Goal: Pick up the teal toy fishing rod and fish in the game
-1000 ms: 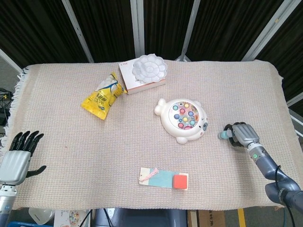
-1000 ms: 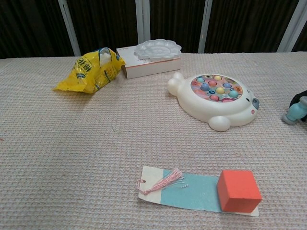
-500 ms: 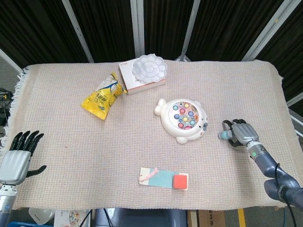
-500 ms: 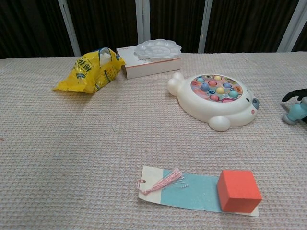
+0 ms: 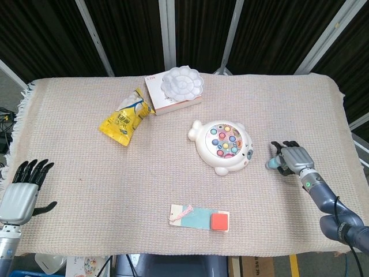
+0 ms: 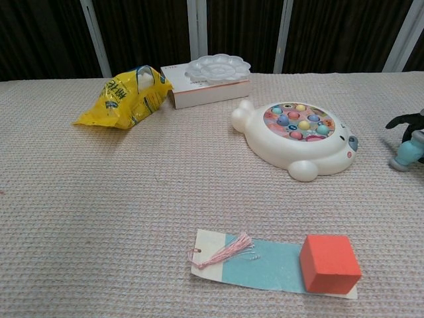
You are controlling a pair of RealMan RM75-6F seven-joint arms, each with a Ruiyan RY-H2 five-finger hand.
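Right hand (image 5: 295,158) at the teal fishing rod (image 6: 404,154)
Fingers are opening off its handle, letting it go on the cloth; left hand (image 5: 22,193) idle, fingers spread.

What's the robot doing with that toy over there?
It's letting go of the rod for a fishing game. The right robot hand sits over the little teal fishing rod on the cloth, just right of the white fishing game; its fingers are opening. The left robot hand is held open above the table's near left edge, holding nothing. No fishing has started.
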